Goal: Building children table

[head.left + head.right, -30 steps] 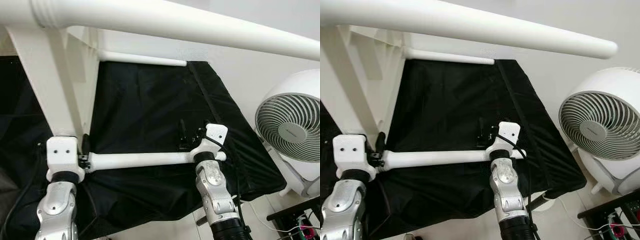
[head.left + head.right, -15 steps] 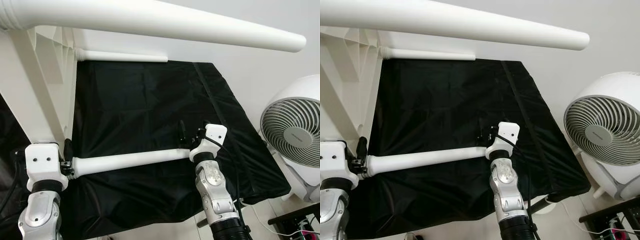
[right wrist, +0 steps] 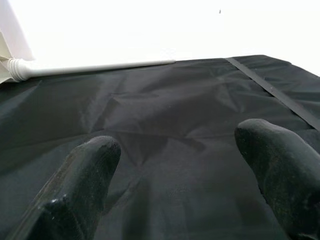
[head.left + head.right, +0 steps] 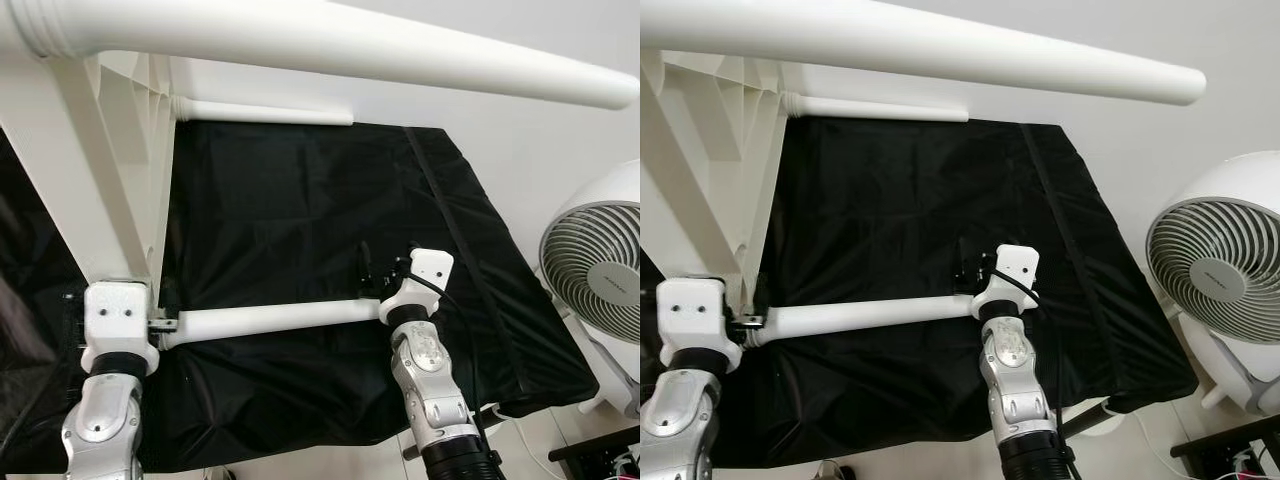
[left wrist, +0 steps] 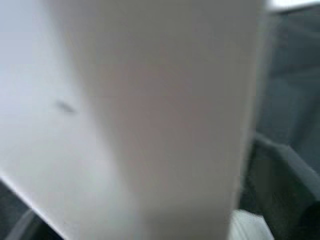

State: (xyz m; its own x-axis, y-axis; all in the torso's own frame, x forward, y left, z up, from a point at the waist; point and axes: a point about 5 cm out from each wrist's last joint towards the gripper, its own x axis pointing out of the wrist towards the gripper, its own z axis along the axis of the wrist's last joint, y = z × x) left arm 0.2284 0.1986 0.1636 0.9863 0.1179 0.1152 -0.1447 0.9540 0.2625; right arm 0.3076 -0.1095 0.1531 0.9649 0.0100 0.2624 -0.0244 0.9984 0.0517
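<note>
Left gripper [image 4: 160, 322], grip unclear, has its fingers astride the white tabletop standing on its edge; right gripper [image 3: 180, 185] fingers apart.

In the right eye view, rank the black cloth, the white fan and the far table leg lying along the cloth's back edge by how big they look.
1. black cloth, easily largest.
2. white fan, cut off by the frame edge.
3. far table leg, thin and farthest from the camera, so likely bigger than it looks.

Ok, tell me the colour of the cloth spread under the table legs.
Plain black cloth, with a sewn seam strip running along it; the right eye view shows it best.
</note>
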